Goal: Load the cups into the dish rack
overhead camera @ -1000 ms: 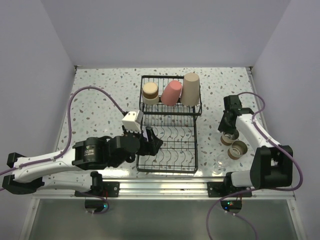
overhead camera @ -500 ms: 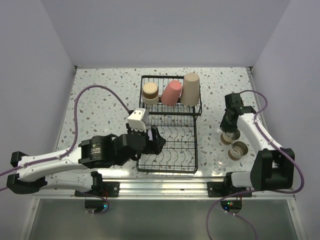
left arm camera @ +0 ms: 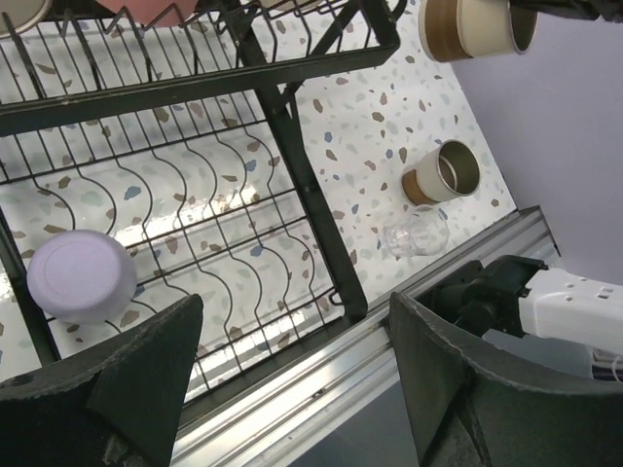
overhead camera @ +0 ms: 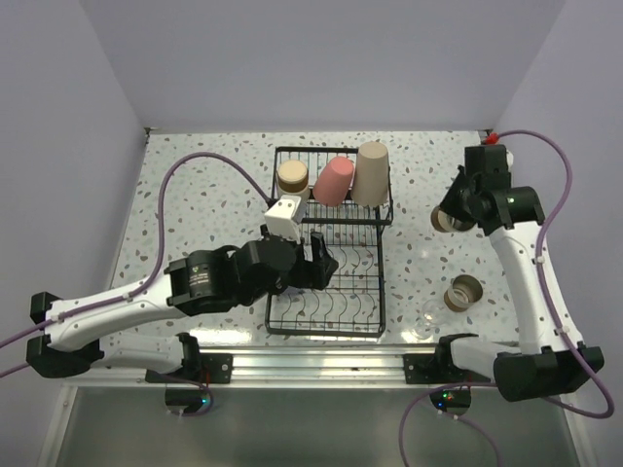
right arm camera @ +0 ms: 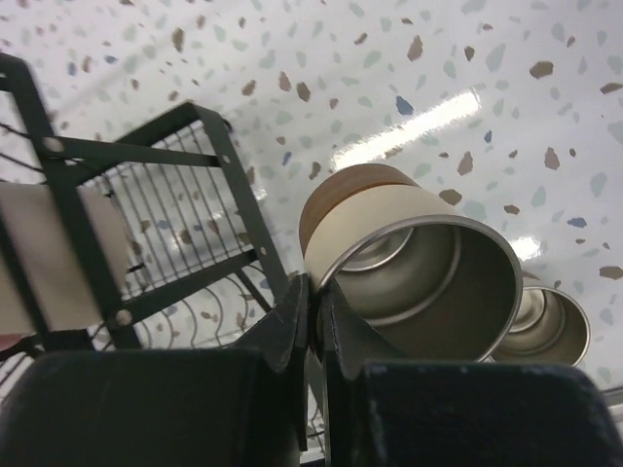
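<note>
The black dish rack (overhead camera: 331, 292) stands mid-table. Its raised basket holds a tan-brown cup (overhead camera: 291, 176), the pink cup (overhead camera: 334, 180) and the tall beige cup (overhead camera: 371, 173). The lavender cup (left arm camera: 81, 275) sits in the lower tine section. My left gripper (overhead camera: 319, 265) hovers over that section, open and empty, and hides the lavender cup in the top view. My right gripper (overhead camera: 455, 216) is shut on the rim of a tan-brown cup (right arm camera: 409, 258), held in the air right of the rack. Another tan-brown cup (overhead camera: 464, 291) and the clear glass (overhead camera: 423, 328) stand on the table.
The rack's right frame (right arm camera: 127, 195) is close to the left of the held cup. The metal rail (overhead camera: 321, 365) runs along the near edge. Walls close in the table at the left, back and right.
My right gripper has lifted a tan-brown cup off the table and carried it up and farther back. My left arm has moved right and forward over the rack's lower section.
</note>
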Controlling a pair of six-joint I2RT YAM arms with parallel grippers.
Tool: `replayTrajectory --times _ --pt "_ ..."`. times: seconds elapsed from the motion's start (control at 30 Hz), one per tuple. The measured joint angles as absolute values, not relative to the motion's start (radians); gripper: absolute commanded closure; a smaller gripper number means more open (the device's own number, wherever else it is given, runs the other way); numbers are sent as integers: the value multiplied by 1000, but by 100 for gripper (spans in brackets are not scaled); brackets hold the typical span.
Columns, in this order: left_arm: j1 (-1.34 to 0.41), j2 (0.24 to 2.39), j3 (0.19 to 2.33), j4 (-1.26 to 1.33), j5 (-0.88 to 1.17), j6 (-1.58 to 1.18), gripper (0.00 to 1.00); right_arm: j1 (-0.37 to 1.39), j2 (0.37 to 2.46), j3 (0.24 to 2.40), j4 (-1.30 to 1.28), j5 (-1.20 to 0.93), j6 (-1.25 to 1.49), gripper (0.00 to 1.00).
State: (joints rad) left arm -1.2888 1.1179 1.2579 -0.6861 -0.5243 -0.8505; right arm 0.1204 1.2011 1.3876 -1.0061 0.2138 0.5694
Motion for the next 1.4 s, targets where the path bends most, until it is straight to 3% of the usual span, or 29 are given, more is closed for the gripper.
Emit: replayTrajectory --times 0.17,0.37,0.5,0.7,0.87,1.07,1.4 --pt "-1275 1134 1312 -690 -508 -818 17 127 1176 1555 -1055 152 588 100" --pt "-1226 1113 1374 -705 -514 -780 15 131 1025 1600 -960 -120 666 100" --pt "-1218 1055 1384 -694 -517 -761 13 132 881 1475 -689 -372 849 100" --pt "-1218 902 1290 -518 -487 -741 3 144 743 1179 -217 -596 1252 100" --pt "-1217 813 1189 -329 -439 -728 0 149 764 1069 86 -652 1516 100" --pt "-1217 862 1214 -247 -411 -704 0 187 794 987 391 -676 1751 100" --pt "-1217 873 1160 -136 -384 -685 0 371 805 984 492 -663 1773 100"
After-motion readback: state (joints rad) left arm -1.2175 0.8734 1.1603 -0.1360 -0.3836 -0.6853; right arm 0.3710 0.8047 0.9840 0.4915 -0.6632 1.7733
